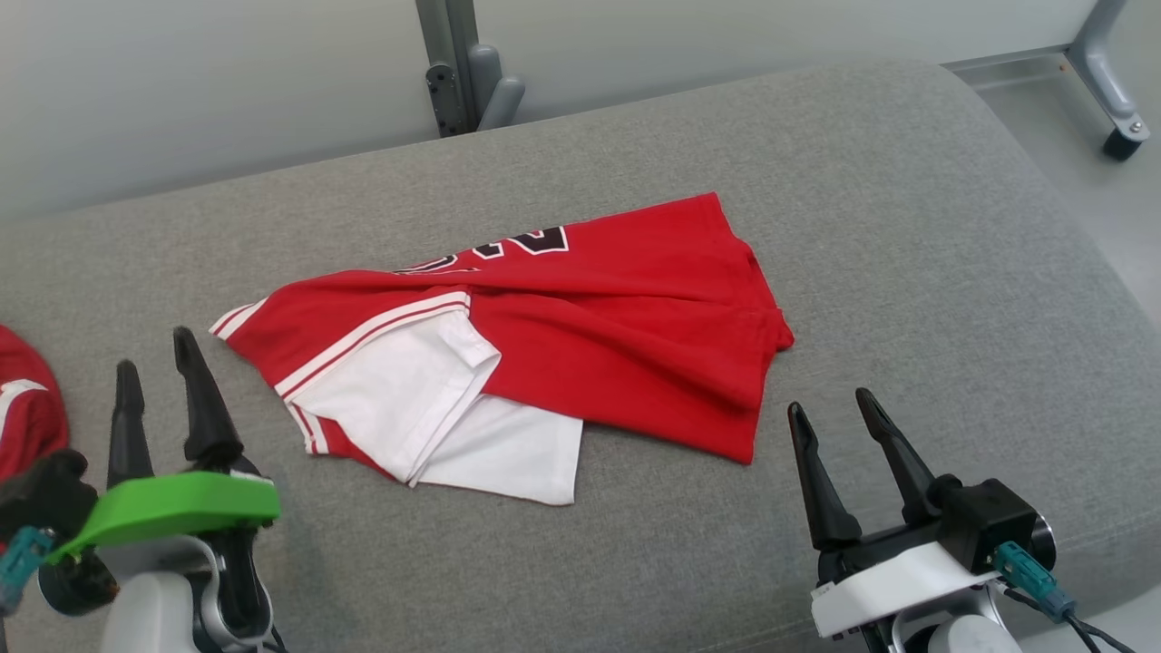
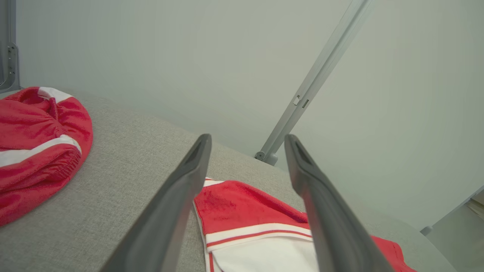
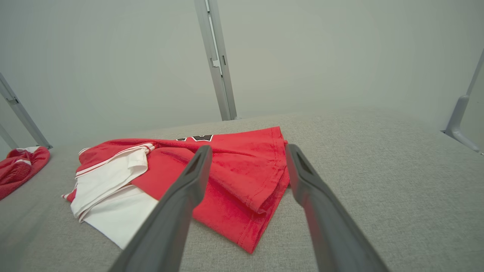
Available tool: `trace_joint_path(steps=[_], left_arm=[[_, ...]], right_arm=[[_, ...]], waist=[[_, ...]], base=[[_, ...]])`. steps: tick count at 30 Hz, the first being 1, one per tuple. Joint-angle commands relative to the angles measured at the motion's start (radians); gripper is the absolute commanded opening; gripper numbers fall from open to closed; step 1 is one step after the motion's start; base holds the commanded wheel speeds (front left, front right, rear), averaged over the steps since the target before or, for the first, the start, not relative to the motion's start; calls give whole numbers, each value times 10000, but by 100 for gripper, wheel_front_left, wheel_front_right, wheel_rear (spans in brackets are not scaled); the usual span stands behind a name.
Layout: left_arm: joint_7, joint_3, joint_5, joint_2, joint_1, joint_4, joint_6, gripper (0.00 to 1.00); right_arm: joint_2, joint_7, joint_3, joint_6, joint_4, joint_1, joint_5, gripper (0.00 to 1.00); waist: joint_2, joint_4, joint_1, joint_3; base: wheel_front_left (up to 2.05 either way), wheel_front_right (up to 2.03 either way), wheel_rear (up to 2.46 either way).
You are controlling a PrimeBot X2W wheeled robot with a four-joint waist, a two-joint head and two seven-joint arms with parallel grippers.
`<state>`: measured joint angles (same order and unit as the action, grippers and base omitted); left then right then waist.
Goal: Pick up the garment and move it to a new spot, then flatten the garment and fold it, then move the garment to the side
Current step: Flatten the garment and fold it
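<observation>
- The left end effector (image 1: 154, 351) is hovering at the lower left of the head view with its two dark fingers spread apart. It is gripping nothing and touching nothing.
- In the left wrist view, the left end effector (image 2: 247, 136) is showing a clear gap between its fingers, and a corner of the garment is lying beyond them.
- The right end effector (image 1: 829, 402) is sitting at the lower right, likewise spread and empty, just short of the garment's near edge.
- The red and white sports garment (image 1: 617, 317) is lying loosely folded in the middle of the grey padded surface (image 1: 907, 227), between the two end effectors. A white panel with red stripes is facing the robot.
- Black lettering edged in white is showing on the garment's far side. A fold is hiding most of it, so it is not readable.
- A second red garment (image 1: 23, 408) with a white stripe is lying bunched at the far left. The picture edge is cutting it off, and the left arm is partly covering it.
- A green part is hiding the base of the left end effector's fingers.
- The right wrist view is showing the garment (image 3: 242, 173) crumpled, with a rolled hem at its near corner.
</observation>
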<state>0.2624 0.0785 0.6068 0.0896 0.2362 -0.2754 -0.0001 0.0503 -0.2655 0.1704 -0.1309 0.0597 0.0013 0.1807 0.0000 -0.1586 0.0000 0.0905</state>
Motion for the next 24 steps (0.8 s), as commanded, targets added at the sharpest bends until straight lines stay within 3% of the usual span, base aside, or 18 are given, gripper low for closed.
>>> trace_joint_path(steps=[1, 7, 12, 18, 24], left_arm=[[12, 38, -322, -156, -512, 223, -39, 100], [12, -603, -666, -377, -1383, 317, 107, 100], [14, -1895, -599, -387, -1742, 31, 556, 100], [13, -2976, -644, -375, -1481, -1002, 973, 100], [14, -4045, 249, -370, -704, -2762, 1124, 100]], right_arm=[[8, 1, 3, 3, 24, 117, -55, 100], [8, 1, 19, 3, 39, 179, -89, 100], [8, 1, 84, 3, 62, 178, -91, 100], [8, 1, 130, 3, 80, 183, -73, 100], [8, 1, 167, 3, 83, 150, -69, 100]], waist=[[0, 225, 0, -144], [0, 403, 0, -304], [0, 402, 0, -376], [0, 212, 0, -385], [0, -4, 0, -300]], base=[[0, 0, 0], [0, 0, 0], [0, 0, 0], [0, 0, 0], [0, 0, 0]])
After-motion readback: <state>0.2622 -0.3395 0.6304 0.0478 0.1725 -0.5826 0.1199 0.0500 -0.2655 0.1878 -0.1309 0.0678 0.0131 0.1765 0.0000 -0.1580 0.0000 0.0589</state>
